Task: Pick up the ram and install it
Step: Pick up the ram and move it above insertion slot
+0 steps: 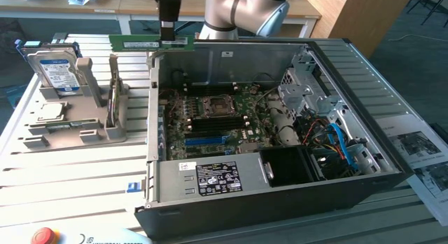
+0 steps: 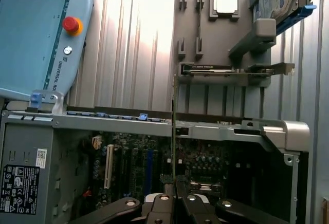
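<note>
My gripper [image 1: 167, 39] is shut on the ram [image 1: 140, 43], a long thin green stick with a white label. In the exterior view I hold the ram level in the air, over the far corner of the open computer case [image 1: 392, 149] on the view's left. It hangs above the case wall, apart from the motherboard [image 1: 238, 110] and its black memory slots [image 1: 210, 88]. In the wrist view the ram [image 2: 174, 131] shows edge-on as a thin line rising from my gripper [image 2: 175, 190], with the case's rim and the motherboard [image 2: 205, 157] behind it.
A grey holder [image 1: 77, 134] on the exterior view's left carries a hard drive [image 1: 57, 71] and a silver processor [image 1: 50, 112]. A power supply [image 1: 217, 178] fills the case's near end. Cables [image 1: 336, 139] and a drive cage [image 1: 308, 92] sit on the right. A red stop button [image 1: 43, 236] is nearby.
</note>
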Motion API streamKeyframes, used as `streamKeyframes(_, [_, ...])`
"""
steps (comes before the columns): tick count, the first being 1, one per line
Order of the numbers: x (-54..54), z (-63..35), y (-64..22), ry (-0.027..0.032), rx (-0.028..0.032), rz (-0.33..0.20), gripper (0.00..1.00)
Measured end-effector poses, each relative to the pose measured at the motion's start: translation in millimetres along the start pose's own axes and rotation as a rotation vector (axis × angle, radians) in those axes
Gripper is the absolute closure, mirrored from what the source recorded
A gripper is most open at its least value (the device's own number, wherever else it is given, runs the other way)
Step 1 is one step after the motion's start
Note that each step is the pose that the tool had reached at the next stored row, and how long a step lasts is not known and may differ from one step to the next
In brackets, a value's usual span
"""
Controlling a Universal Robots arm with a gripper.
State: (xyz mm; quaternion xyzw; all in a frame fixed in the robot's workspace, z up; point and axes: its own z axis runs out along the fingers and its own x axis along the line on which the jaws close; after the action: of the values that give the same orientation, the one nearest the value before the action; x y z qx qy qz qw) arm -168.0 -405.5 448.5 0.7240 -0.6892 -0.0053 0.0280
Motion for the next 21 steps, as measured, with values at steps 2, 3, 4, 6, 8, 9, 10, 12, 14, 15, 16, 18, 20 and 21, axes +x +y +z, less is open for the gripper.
streamKeyframes(2, [0.5,-0.4,-8.1,0.0,-0.0001,0.0,0.88])
streamKeyframes(3, [0.8,-0.6,-12.4,0.0,-0.0002,0.0,0.88])
streamKeyframes(4, [1.0,-0.8,-16.7,0.0001,-0.0002,0.0,0.88])
streamKeyframes(6, [1.4,-1.2,-25.3,0.0001,-0.0003,0.0,0.88])
streamKeyframes(8, [1.9,-1.6,-34.0,0.0001,-0.0004,0.0,0.88])
streamKeyframes(9, [2.1,-1.8,-38.4,-0.0001,-0.0003,0.0,0.88])
streamKeyframes(10, [2.4,-1.9,-42.9,-0.0001,-0.0003,0.0,0.88])
streamKeyframes(12, [2.9,-2.4,-52.1,0.0,-0.0005,0.0,0.88])
streamKeyframes(14, [3.5,-2.9,-61.2,0.0001,-0.0005,0.0,0.88])
streamKeyframes(15, [3.7,-3.1,-65.6,0.0001,-0.0006,0.0,0.88])
streamKeyframes(16, [4.1,-3.3,-70.0,0.0001,-0.0007,0.0,0.88])
streamKeyframes(18, [4.7,-3.7,-79.0,0.0,-0.0008,0.0,0.88])
streamKeyframes(20, [5.2,-4.0,-87.8,0.0,-0.0009,0.0,0.88])
streamKeyframes(21, [5.3,-4.2,-89.6,0.0001,-0.001,0.0,0.88])
